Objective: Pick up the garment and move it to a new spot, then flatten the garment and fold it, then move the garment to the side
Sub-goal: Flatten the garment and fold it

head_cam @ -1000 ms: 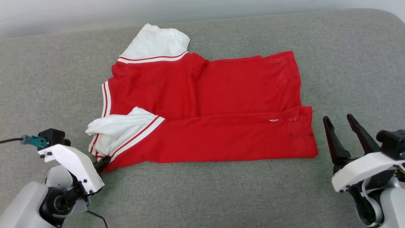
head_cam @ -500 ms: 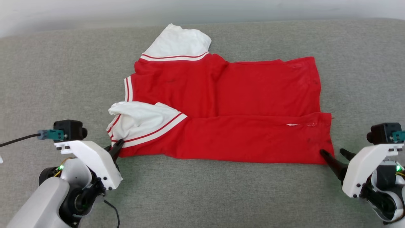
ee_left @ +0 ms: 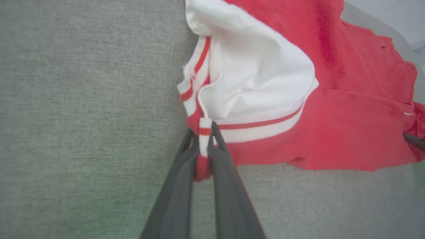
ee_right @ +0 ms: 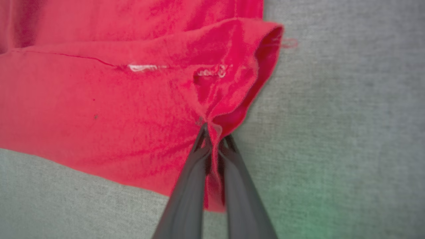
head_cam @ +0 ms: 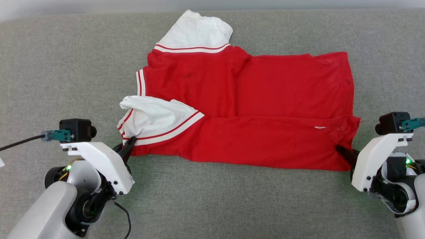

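Lying flat across the middle of the grey woven-fabric cushion (head_cam: 66, 66), the red soft T-shirt with white sleeves and red-and-white striped trim (head_cam: 252, 99) has its long axis running left to right, parallel to the cushion's near edge. Its collar end is toward the left edge and its hem toward the right. A near band of red cloth is folded over the body, and the fold's edge runs the same way. One T-shirt is here, with two sleeves: the far sleeve (head_cam: 196, 31) reaches toward the cushion's far edge, and the near sleeve (head_cam: 156, 116) is bunched on the folded band. There are two grippers, one at each near corner of the cloth. The left gripper (head_cam: 130, 143) is pinched tight on the striped trim (ee_left: 205, 127) at the near-left corner. The right gripper (ee_right: 214, 132) is closed on the puckered hem corner at the near right. The whole T-shirt lies ahead of both grippers, toward the far edge, and neither arm is nearer to it. Judging by this, the next fold calls for both corners to be carried together across the short axis, away from the near edge.
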Motion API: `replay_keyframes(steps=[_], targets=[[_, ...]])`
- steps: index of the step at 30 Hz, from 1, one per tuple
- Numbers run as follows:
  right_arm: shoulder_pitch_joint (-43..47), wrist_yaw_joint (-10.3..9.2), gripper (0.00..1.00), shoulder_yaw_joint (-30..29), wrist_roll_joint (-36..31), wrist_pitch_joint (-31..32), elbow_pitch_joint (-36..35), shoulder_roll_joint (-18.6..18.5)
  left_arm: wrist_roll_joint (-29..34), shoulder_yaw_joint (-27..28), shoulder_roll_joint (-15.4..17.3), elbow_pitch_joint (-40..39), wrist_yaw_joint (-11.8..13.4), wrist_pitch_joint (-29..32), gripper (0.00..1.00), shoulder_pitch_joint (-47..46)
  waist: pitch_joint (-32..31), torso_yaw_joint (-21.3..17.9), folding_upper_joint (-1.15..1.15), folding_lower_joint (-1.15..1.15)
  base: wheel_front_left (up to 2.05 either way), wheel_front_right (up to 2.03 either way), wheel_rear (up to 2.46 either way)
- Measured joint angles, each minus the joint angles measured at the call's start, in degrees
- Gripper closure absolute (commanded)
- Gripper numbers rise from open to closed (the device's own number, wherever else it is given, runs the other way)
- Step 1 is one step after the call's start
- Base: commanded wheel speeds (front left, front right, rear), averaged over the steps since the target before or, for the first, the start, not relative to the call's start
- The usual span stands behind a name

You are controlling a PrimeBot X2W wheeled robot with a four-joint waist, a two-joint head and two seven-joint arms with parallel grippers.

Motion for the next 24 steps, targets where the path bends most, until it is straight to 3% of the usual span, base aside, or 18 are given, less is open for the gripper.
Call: replay_keyframes(steps=[11, 14, 24], targets=[[2.6, 0.00, 1.00, 1.0, 0.0, -1.0, -4.9, -1.8, -1.2, 0.2, -1.6, -0.3, -0.8, -2.3, 1.00, 2.5, -4.2, 0.4, 0.00, 0.00, 0.00, 0.00, 0.00], [4.4, 0.01, 1.00, 1.1, -0.2, -2.0, -6.2, -1.8, -1.3, 0.4, -0.8, -0.3, -0.5, -2.7, 1.00, 4.5, -6.1, 0.4, 0.00, 0.00, 0.00, 0.00, 0.00], [13.4, 0.02, 1.00, 0.4, 0.0, -1.8, -7.4, -1.7, -3.2, 1.8, 3.2, -4.2, 3.6, -3.0, 1.00, 16.1, -13.6, -0.5, 0.00, 0.00, 0.00, 0.00, 0.00]])
